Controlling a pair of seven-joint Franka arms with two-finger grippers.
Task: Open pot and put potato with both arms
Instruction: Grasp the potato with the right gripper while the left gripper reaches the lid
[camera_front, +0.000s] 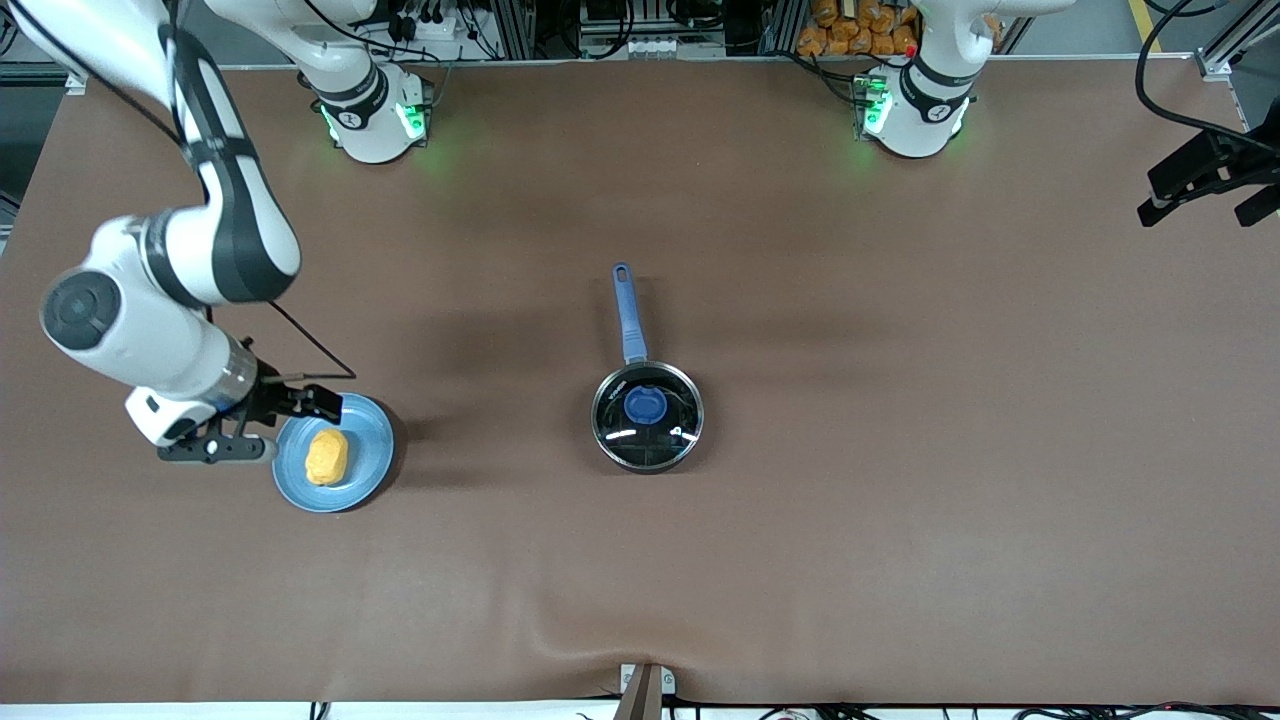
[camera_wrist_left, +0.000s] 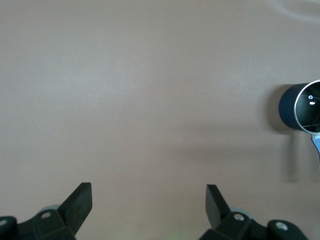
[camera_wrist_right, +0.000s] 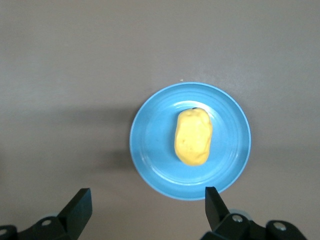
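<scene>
The black pot (camera_front: 647, 440) stands mid-table with its glass lid and blue knob (camera_front: 645, 404) on. Its blue handle (camera_front: 628, 310) points toward the robots' bases. The pot also shows at the edge of the left wrist view (camera_wrist_left: 299, 107). The yellow potato (camera_front: 326, 456) lies on a light-blue plate (camera_front: 368, 432) toward the right arm's end of the table. It shows in the right wrist view (camera_wrist_right: 193, 136) on the plate (camera_wrist_right: 150, 145). My right gripper (camera_front: 272, 425) is open and empty, above the plate's edge. My left gripper (camera_front: 1205, 195) is open and empty, high over its end of the table.
The brown table cover (camera_front: 900, 450) spreads wide around the pot and plate. The arm bases (camera_front: 375, 110) stand along the table's edge farthest from the front camera. A camera mount (camera_front: 643, 690) sits at the edge nearest to it.
</scene>
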